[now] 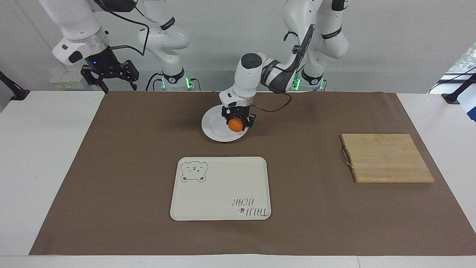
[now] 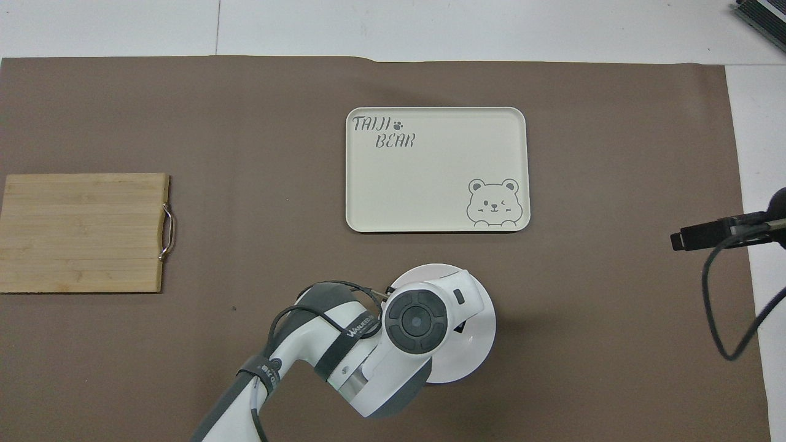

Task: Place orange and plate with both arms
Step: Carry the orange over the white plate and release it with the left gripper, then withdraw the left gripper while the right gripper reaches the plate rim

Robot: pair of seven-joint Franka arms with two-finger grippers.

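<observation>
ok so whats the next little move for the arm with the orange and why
Probably lower and release. The left pincer is shut on the orange over the plate, toward the edge nearest the left arm's end, and the fruit seems not yet set down. Easing it down before opening should keep it from rolling off. The right pincer is moving in, open, over the table's edge.
</observation>
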